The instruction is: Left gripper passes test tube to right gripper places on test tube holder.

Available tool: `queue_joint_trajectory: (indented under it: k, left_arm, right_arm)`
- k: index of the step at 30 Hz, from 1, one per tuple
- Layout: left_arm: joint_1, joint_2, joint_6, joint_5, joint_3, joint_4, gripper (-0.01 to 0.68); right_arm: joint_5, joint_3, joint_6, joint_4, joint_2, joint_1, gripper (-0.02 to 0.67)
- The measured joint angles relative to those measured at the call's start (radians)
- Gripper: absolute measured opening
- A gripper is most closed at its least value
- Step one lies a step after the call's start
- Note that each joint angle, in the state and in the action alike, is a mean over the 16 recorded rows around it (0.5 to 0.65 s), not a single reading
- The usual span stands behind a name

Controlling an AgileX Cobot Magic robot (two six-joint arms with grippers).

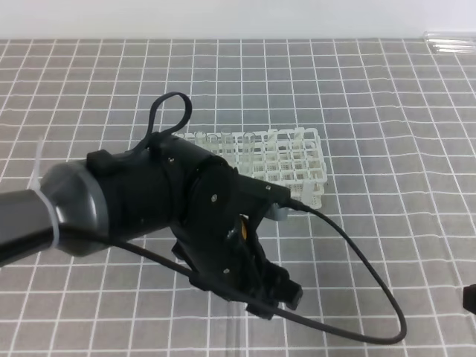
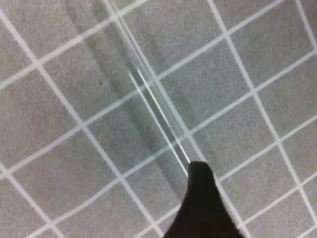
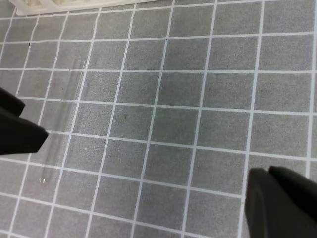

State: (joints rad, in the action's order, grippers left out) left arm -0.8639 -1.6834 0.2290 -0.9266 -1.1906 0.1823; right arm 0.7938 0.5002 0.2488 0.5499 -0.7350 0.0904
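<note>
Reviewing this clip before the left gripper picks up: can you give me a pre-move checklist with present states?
1. Test tube lying flat on the cloth, free of other objects: ok.
2. Left gripper lowered above the tube: ok.
3. Left gripper's fingers either side of the tube: cannot tell, one fingertip visible.
4. Right gripper open for handover: not yet.
5. Test tube holder upright with free holes: ok.
</note>
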Motion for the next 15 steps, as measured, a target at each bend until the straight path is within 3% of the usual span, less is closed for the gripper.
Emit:
queue_joint_trajectory:
  k: [15]
  left_arm:
    - [-0.060,-0.036,0.196,-0.001,0.000,-0.144,0.443]
  right_arm:
    - [0.002,0.000,0.000,0.001,0.000,0.000,-0.013]
